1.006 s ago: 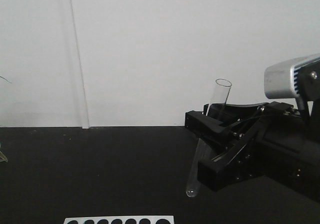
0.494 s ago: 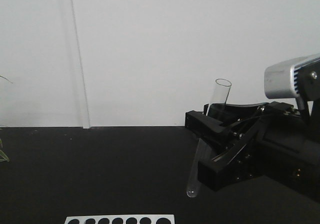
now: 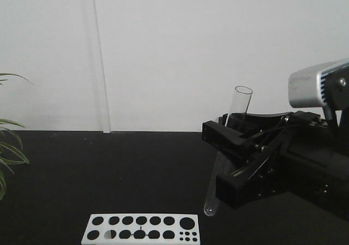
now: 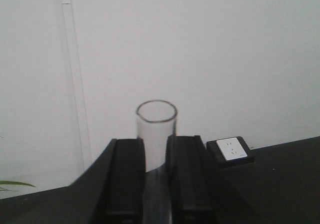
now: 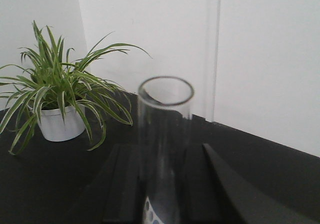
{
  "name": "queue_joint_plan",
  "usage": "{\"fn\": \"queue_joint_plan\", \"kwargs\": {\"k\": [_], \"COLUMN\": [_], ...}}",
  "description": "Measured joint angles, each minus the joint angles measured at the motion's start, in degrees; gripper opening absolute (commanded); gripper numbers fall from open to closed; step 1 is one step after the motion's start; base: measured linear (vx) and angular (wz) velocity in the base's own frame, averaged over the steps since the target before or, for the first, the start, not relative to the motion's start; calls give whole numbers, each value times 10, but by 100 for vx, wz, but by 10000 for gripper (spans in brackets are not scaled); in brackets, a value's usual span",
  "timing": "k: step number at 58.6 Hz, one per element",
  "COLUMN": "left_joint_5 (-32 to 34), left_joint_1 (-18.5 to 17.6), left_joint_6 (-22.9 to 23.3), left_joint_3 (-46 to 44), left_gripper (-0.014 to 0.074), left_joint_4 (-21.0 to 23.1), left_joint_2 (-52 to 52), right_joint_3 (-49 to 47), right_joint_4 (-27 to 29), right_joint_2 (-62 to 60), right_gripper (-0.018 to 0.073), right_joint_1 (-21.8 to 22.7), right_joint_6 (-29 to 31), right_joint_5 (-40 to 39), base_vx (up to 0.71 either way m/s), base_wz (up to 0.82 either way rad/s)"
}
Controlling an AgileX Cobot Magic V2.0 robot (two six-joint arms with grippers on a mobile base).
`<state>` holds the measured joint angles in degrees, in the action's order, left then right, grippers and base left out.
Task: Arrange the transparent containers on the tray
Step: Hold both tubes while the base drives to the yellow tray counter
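Right end effector (image 3: 219, 160), apparently around tube (image 3: 240, 102) midsection

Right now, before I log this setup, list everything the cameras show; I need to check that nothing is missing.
left test tube: 1, clear glass, between the left fingers, rim above them
right test tube: 1, clear glass, tilted, between the right fingers
test tube rack: 1, white, on the table
spider plant: 1, green and white leaves, white pot, table's left side
wall socket: 1, white in black housing, by the wall
table: 1, black
tray: the white test tube rack
left fingers: 2, black, shut on the left test tube
right fingers: 2, black, shut on the right test tube
wrist camera: 1, silver, above the right fingers
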<state>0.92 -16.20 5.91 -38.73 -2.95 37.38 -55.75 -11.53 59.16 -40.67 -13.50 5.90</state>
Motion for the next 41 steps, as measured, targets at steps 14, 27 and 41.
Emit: {"fn": "queue_joint_plan", "kwargs": {"k": [14, 27, 41], "left_joint_5": [0, 0, 0], "left_joint_1": [0, 0, 0], "left_joint_6": [0, 0, 0], "left_joint_3": [0, 0, 0], "left_gripper": [83, 83, 83], "left_joint_4": [0, 0, 0], "left_joint_2": [0, 0, 0], "right_joint_3": [0, 0, 0], "right_joint_4": [0, 0, 0], "right_joint_2": [0, 0, 0], "right_gripper": [-11, -11, -11], "right_joint_1": [0, 0, 0], "right_joint_6": [0, 0, 0], "right_joint_5": [0, 0, -1], "base_vx": [-21, -24, -24], "base_wz": [6, 5, 1]}}
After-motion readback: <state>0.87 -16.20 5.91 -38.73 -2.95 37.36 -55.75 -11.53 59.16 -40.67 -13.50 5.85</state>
